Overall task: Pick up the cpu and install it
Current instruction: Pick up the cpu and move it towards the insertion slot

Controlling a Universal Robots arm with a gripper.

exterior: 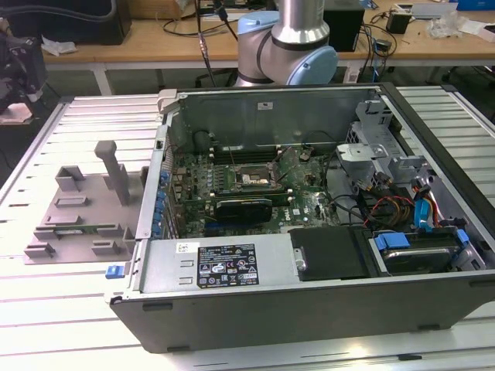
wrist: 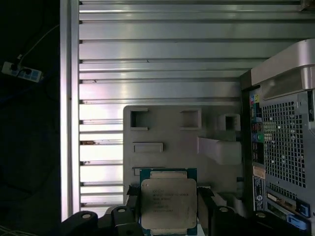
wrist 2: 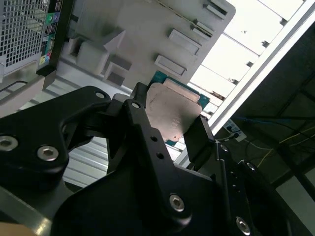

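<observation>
Between the black fingers [wrist 2: 141,118] of the gripper [wrist 2: 170,123], the cpu [wrist: 168,204] is clamped by two opposite edges. Its silver top shows in both wrist views, and it hangs clear above the grey fixture plate [wrist: 167,132]. Under the plate lies the slatted aluminium table [wrist: 147,49]. To the exterior view's right of the plate stands the open computer case [exterior: 309,309], with a dark square socket [exterior: 251,178] on its motherboard [exterior: 303,202] and the arm [exterior: 298,39] at the far side.
</observation>
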